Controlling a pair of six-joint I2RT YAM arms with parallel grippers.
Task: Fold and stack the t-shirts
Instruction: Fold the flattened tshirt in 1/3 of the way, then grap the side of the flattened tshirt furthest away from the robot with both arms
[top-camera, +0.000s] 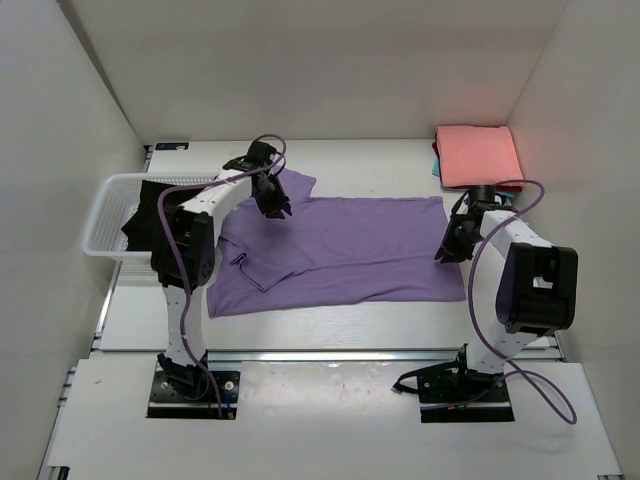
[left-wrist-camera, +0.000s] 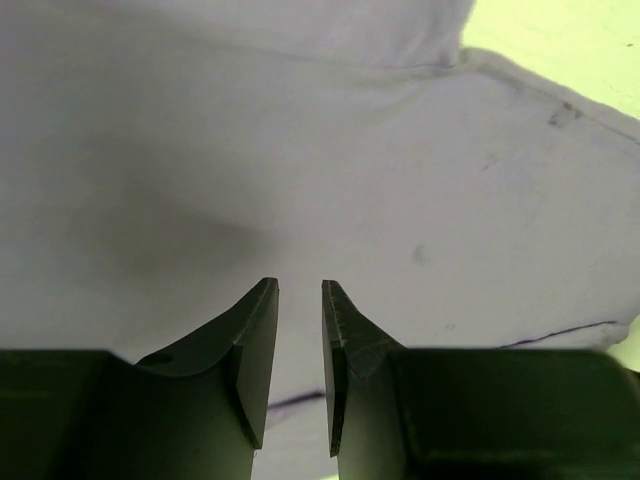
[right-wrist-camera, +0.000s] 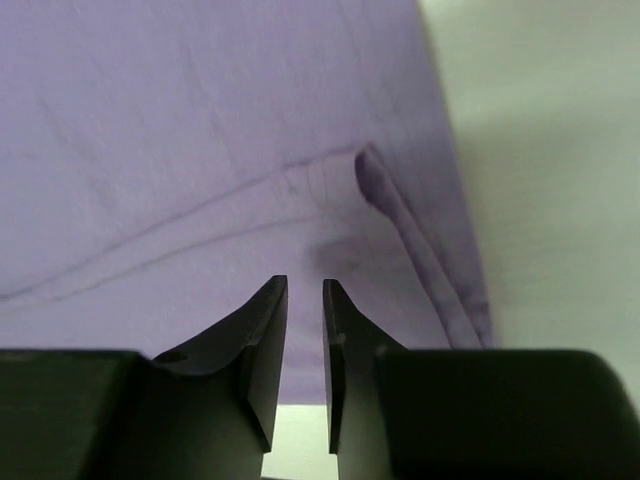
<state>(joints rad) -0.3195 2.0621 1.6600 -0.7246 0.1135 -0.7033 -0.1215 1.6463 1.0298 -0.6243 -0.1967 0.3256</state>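
The lilac-purple t-shirt (top-camera: 345, 250) lies across the middle of the table, with its front side folded over and its left side rumpled. My left gripper (top-camera: 276, 205) hovers over the shirt's back left part near a sleeve. Its jaws are slightly open, and nothing is in them (left-wrist-camera: 300, 290). My right gripper (top-camera: 449, 246) is over the shirt's right edge, also slightly open and empty (right-wrist-camera: 305, 285). The shirt's hem (right-wrist-camera: 410, 225) shows there with a small fold. The salmon-pink t-shirt (top-camera: 478, 155) lies folded at the back right on a teal one (top-camera: 437, 166). The black t-shirt (top-camera: 148, 218) is in the basket.
A white lattice basket (top-camera: 103, 215) stands at the left edge of the table. White walls close in the left, right and back sides. Bare table (right-wrist-camera: 560, 200) lies right of the lilac shirt's hem, and more (top-camera: 330, 325) lies in front of the shirt.
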